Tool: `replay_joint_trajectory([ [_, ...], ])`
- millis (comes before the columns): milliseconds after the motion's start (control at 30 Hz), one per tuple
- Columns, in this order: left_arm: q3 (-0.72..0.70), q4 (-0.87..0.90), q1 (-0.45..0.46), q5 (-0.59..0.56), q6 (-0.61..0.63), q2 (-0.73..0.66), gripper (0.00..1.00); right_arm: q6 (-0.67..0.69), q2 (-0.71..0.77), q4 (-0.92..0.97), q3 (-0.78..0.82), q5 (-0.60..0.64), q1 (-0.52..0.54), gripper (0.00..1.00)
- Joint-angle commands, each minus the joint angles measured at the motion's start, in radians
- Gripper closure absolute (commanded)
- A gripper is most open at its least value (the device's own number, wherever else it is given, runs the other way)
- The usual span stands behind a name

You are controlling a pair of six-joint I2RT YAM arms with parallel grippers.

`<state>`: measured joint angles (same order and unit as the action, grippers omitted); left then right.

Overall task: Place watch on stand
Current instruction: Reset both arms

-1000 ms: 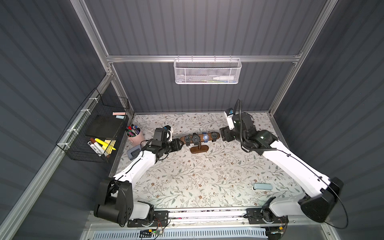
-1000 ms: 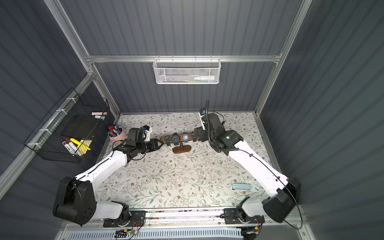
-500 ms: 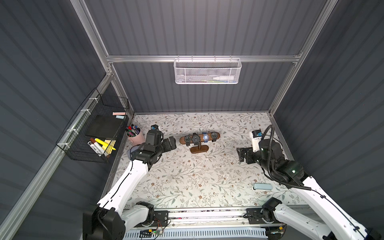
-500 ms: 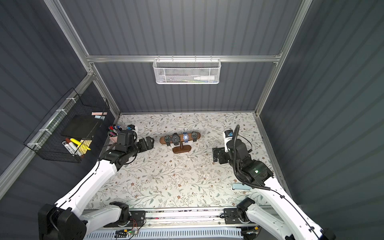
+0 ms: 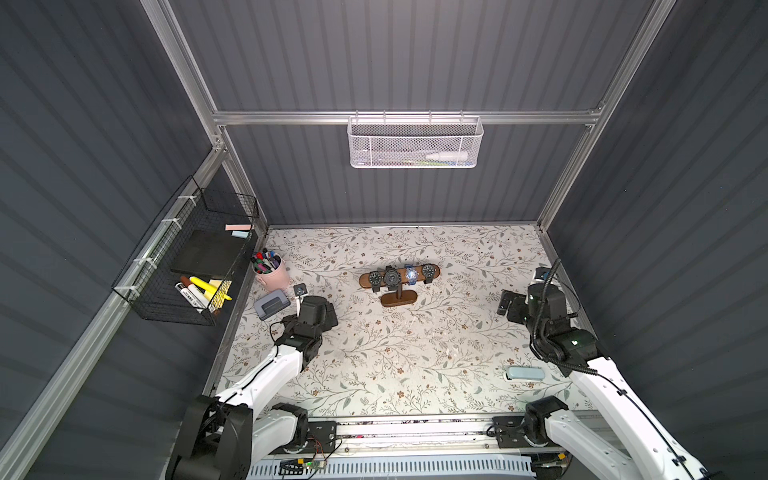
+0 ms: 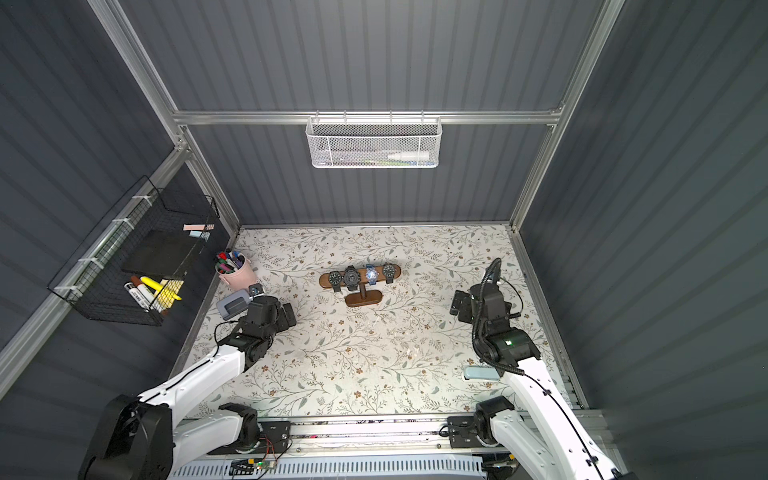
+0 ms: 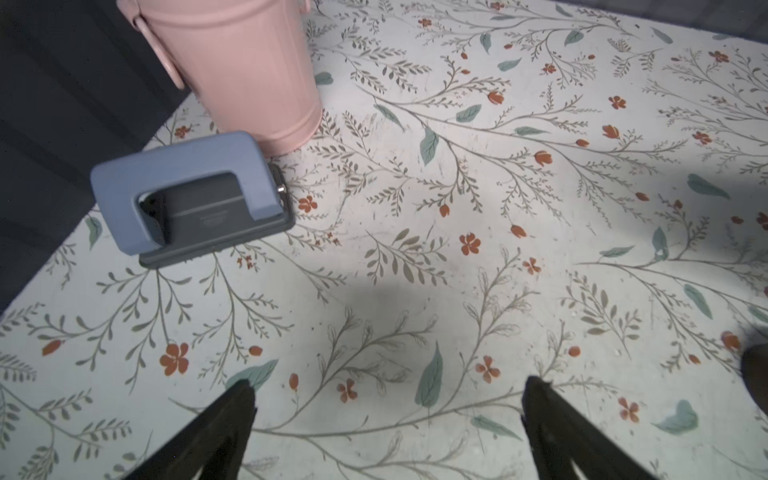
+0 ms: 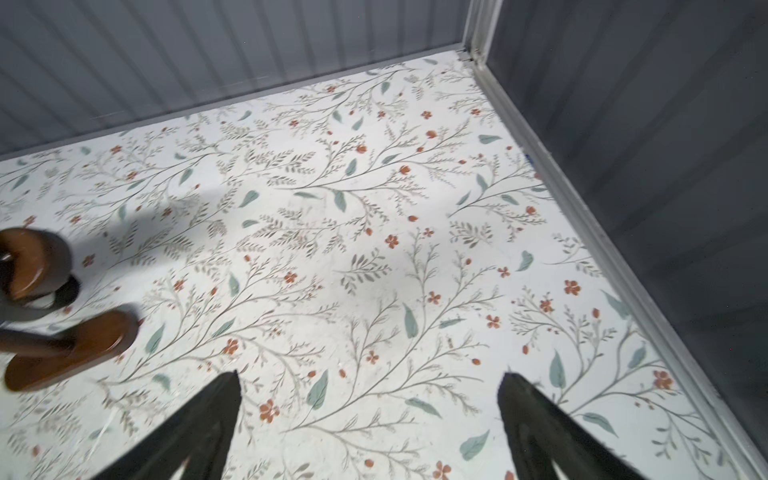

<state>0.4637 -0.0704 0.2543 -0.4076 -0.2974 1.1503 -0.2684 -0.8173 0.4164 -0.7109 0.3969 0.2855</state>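
The dark brown stand point(image 5: 435, 270) point(image 6: 397, 270) rises from the floral table a little behind its middle. Several watches hang across its bar; one is a blue watch point(image 5: 410, 275) point(image 6: 371, 274) and the others are black. The right wrist view catches one end of the stand's bar point(image 8: 29, 257) and its base point(image 8: 70, 349). My left gripper point(image 5: 329, 319) point(image 6: 287, 316) point(image 7: 390, 384) stands open and empty over bare table, left of the stand. My right gripper point(image 5: 504, 301) point(image 6: 457, 301) point(image 8: 371, 377) is open and empty too, off to the stand's right.
A pink pen cup point(image 5: 272, 274) point(image 7: 245, 70) and a blue-grey hole punch point(image 5: 272, 305) point(image 7: 187, 195) sit by the left wall. A pale blue stapler point(image 5: 524, 374) lies front right. A black wire basket point(image 5: 195, 266) and a white mesh basket point(image 5: 413, 141) hang on the walls.
Both grippers have let go at the ends of the stand's bar and drawn back, the left one to the front left, the right one to the right. Both opened fully.
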Motion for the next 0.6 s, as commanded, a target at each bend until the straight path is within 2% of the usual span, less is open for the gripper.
replay_joint_trajectory([
  [0, -0.034, -0.205, -0.003, -0.078, 0.096, 0.033, 0.01, 0.069, 0.009, -0.128, 0.038, 0.140, -0.037, 0.01],
  [67, -0.090, -0.328, -0.011, -0.091, 0.111, 0.061, 0.00, 0.089, 0.013, -0.179, 0.076, 0.141, -0.068, 0.01],
  [133, -0.153, -0.488, -0.033, -0.076, 0.140, 0.106, 0.01, 0.119, -0.004, -0.260, 0.128, 0.080, -0.108, 0.01],
  [200, -0.135, -0.483, -0.053, -0.057, 0.141, 0.138, 0.01, 0.111, -0.047, -0.323, 0.162, 0.034, -0.152, 0.01],
  [333, -0.116, -0.635, -0.068, -0.022, 0.189, 0.241, 0.01, 0.069, -0.203, -0.504, 0.221, -0.058, -0.214, 0.01],
  [500, -0.088, -0.791, -0.078, 0.015, 0.230, 0.353, 0.01, 0.113, -0.415, -0.697, 0.236, -0.128, -0.225, 0.01],
  [567, -0.055, -0.791, -0.079, 0.016, 0.262, 0.394, 0.01, 0.149, -0.476, -0.728, 0.210, -0.168, -0.225, 0.01],
])
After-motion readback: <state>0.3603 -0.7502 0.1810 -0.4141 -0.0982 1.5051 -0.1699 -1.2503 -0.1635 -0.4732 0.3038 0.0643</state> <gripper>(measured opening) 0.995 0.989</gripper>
